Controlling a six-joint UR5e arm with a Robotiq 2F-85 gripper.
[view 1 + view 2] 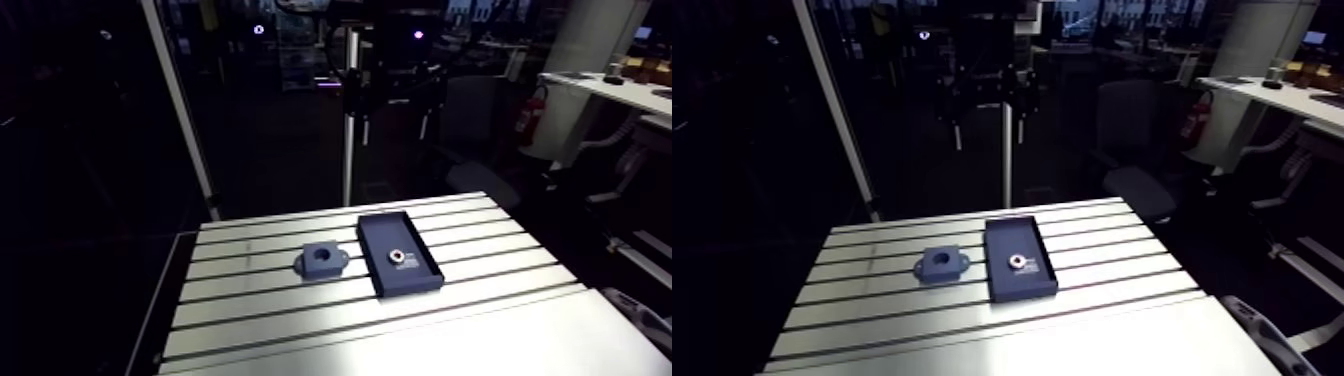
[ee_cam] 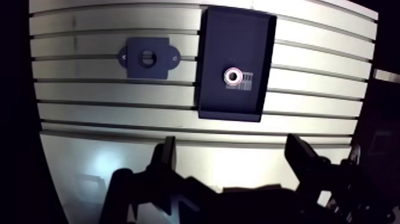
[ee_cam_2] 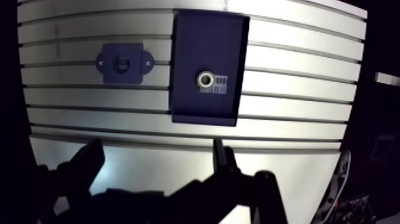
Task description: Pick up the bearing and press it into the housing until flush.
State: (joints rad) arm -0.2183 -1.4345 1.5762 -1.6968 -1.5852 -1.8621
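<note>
Housing [image 2: 149,57]: dark block with a round bore in the middle and a small ear on each side. It lies flat on the slotted desk [image 2: 89,95], bore facing up.

Just beside it, not touching: a shallow dark tray [image 2: 232,36]. The bearing [image 2: 232,76] lies flat on the tray floor, a small bright metal ring, with a pale printed label [image 2: 247,80] right next to it.

Pincer [image 2: 232,149]: fingers spread wide with nothing between them. It hangs well back from both parts, and the tray lies ahead of it.

Handling, as judged: the bearing looks like steel, so rigid, dense for its size and smooth enough to slip. It won't crush, but a tilted grip would cock it in the bore. Best hold is likely across the outer ring on opposite sides, fingers square and axis vertical. The tray walls stand well clear of the ring, so there should be room to come down. The tray itself looks light and may shift if nudged.
</note>
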